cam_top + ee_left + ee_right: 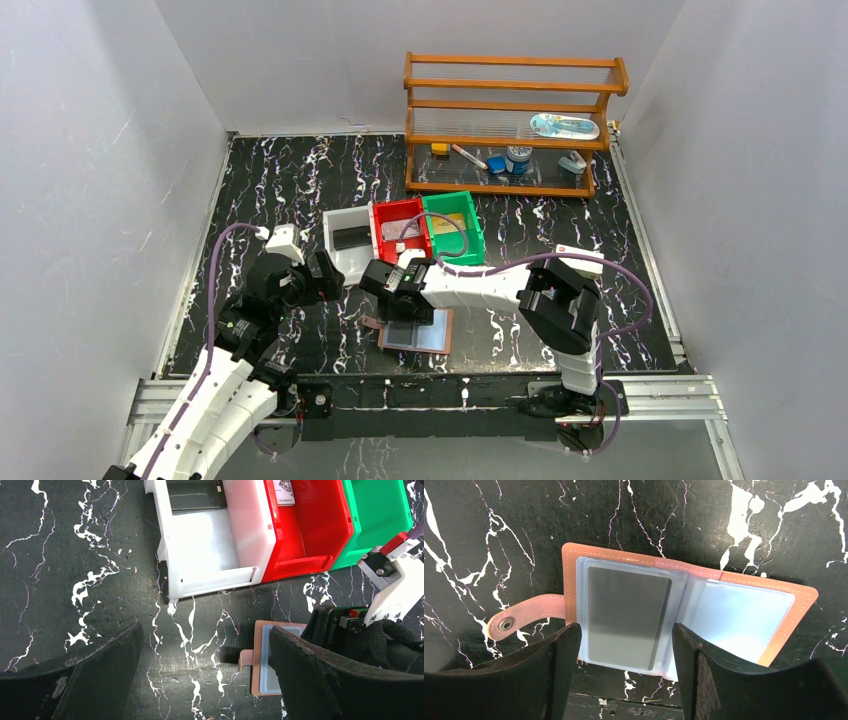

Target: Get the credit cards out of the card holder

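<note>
Top view: high at 6 o'clock, facing 12. Wrist views: close, looking down; all three share holder (418,335).

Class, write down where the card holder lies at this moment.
Top view: the card holder lies open on the table near its front edge, under the right gripper, in front of the red bin.
</note>
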`<state>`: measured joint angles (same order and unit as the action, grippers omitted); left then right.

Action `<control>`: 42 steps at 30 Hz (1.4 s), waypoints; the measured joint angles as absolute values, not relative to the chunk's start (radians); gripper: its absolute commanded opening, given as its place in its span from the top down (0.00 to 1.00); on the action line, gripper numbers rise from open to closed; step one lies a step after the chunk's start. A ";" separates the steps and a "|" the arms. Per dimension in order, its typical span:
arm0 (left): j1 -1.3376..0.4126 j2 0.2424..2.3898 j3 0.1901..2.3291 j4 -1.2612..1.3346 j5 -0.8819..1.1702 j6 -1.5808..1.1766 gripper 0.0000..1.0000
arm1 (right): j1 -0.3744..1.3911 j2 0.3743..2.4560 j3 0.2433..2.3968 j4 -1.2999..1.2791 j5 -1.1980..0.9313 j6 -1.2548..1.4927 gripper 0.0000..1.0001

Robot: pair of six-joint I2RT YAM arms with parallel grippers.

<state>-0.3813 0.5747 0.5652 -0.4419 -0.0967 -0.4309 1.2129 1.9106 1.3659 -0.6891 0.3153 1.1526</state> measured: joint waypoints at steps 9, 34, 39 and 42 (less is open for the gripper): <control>-0.381 0.575 0.565 -0.442 -0.097 -0.431 0.04 | 1.213 1.924 1.365 -0.671 0.286 1.151 0.27; -0.381 0.588 0.565 -0.442 -0.097 -0.431 0.04 | 1.213 1.927 1.378 -0.670 0.287 1.151 0.36; -0.381 0.588 0.565 -0.442 -0.097 -0.431 0.04 | 1.209 1.931 1.357 -0.658 0.273 1.153 0.38; -0.381 0.588 0.565 -0.442 -0.097 -0.431 0.03 | 1.206 1.921 1.342 -0.642 0.266 1.156 0.39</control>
<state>-0.3813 0.5884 0.5652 -0.4419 -0.0967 -0.4309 1.2060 1.9213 1.3418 -0.6422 0.2661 1.1557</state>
